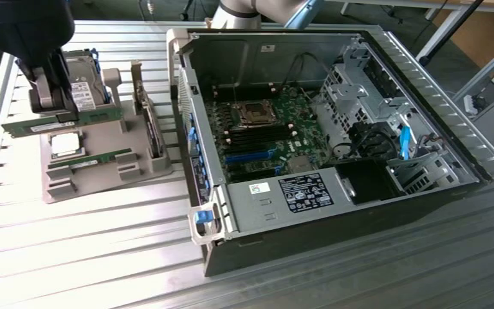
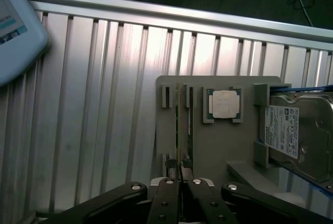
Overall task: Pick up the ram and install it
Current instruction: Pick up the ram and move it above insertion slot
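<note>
My gripper (image 1: 56, 116) is shut on the ram (image 1: 62, 122), a long thin green stick that it holds level, lifted above the grey parts holder (image 1: 101, 180) at the exterior view's left. In the wrist view the ram (image 2: 179, 130) shows edge-on between my closed fingertips (image 2: 180, 183), over its slot in the holder (image 2: 218, 146). A second green stick (image 1: 92, 159) still lies in the holder. The open computer case (image 1: 333, 212) lies at the exterior view's right, its motherboard (image 1: 264, 129) showing black and blue memory slots (image 1: 251, 145).
On the holder sit a square silver CPU (image 2: 225, 103) and a boxy hard drive (image 2: 296, 130) with a white label. The case wall (image 1: 182, 109) stands between the holder and the motherboard. Ribbed aluminium table (image 1: 84, 257) runs all around. A pale device corner (image 2: 13, 26) lies beyond the holder.
</note>
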